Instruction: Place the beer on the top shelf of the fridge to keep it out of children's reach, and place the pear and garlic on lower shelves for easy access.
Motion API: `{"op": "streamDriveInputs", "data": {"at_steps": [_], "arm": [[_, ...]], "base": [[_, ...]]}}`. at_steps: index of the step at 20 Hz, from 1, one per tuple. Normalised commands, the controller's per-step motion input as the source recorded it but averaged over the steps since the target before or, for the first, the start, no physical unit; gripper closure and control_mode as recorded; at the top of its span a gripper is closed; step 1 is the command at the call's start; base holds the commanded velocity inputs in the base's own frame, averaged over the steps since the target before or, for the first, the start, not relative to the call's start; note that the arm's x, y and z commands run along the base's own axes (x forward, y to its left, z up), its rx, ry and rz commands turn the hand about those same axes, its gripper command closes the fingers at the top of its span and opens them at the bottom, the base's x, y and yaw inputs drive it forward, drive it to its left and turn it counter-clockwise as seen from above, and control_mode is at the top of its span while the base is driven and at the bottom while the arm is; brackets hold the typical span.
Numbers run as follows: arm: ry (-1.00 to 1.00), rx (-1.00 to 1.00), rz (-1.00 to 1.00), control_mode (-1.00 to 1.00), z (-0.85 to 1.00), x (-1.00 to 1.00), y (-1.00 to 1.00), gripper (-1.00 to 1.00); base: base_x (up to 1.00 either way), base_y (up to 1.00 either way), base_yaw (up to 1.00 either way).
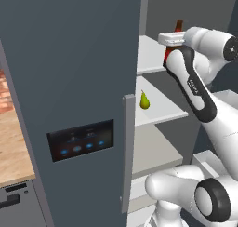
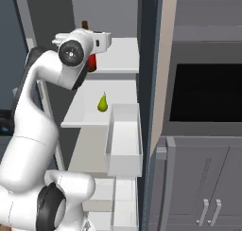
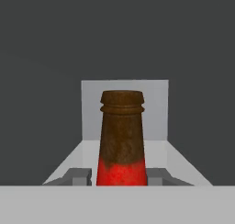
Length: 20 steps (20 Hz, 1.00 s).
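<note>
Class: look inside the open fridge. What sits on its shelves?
The pear stands on a lower shelf. The beer is at the top shelf, its middle hidden by the gripper.

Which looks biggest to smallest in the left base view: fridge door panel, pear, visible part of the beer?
1. Door panel, largest and nearest the camera.
2. Beer and pear: too alike to rank; the beer is mostly hidden.

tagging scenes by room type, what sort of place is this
A simulated home kitchen, most likely: an open fridge with white shelves holding a pear and a beer, a wood-look counter beside it, and grey cabinets under a dark built-in appliance.
</note>
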Motion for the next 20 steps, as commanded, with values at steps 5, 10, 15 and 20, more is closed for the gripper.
{"op": "streamDriveInputs", "data": {"at_steps": [5, 10, 15, 20], "arm": [[-0.01, 0.01, 0.07, -1.0, -0.18, 0.46, 0.0, 1.0], [0.0, 0.0, 0.02, -1.0, 0.0, 0.54, 0.0, 1.0], [0.0, 0.0, 0.0, -1.0, 0.0, 0.52, 0.0, 1.0], [0.0, 0.0, 0.0, -1.0, 0.0, 0.5, 0.0, 1.0]], "base": [[0.0, 0.0, 0.0], [0.0, 0.0, 0.0], [0.0, 0.0, 0.0], [0.0, 0.0, 0.0]]}}
